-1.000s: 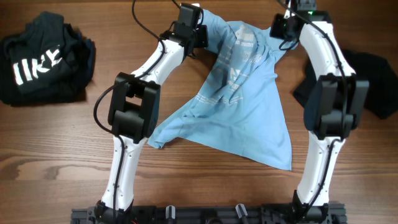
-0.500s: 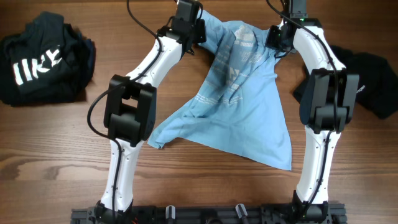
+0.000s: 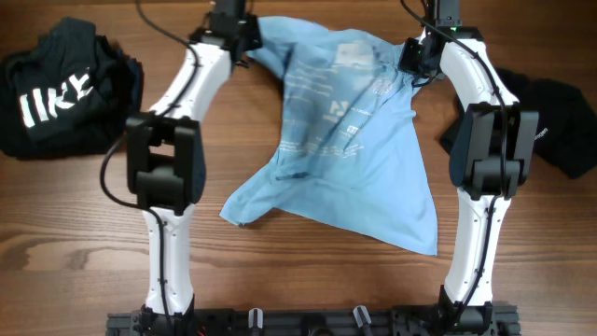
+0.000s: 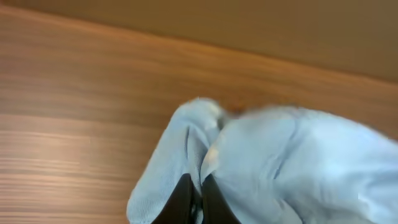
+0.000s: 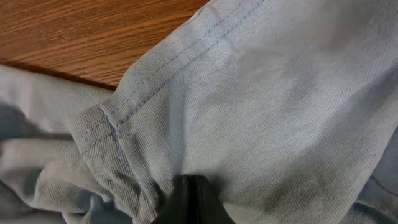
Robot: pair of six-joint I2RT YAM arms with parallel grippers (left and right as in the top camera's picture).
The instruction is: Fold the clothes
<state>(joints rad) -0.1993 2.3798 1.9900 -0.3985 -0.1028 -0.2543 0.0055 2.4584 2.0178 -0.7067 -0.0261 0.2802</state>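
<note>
Shirt: the soft sky-blue T-shirt (image 3: pixel 345 159) with lines of small white print sprawls across the middle of the brown wooden bench (image 3: pixel 75 233), far end raised between both arms, near end trailing crumpled toward the bench's near edge
Left end effector (image 3: pixel 247 39): up at the bench's far edge, clamped on a bunched fold of blue cloth; in the wrist view (image 4: pixel 198 194) the jaws are pressed together with fabric spilling round them
Right end effector (image 3: pixel 410 63): also at the far edge, pinched shut on the cloth just beside a stitched hem (image 5: pixel 193 198)
Slip risk: both holds look thin, so a hard pull apart could drag the fabric free
Wrinkle risk: the near-left corner is curled under, and laying it down like that would fold the crease in
Snag risk: the plain black garment (image 3: pixel 560 121) on the bench's right side lies close to the right arm and could get swept along
Writing: the heaped black T-shirt (image 3: pixel 65 89) at the bench's far left shows big white letters reading "IKY", the rest lost in folds; the blue print is too small to read
</note>
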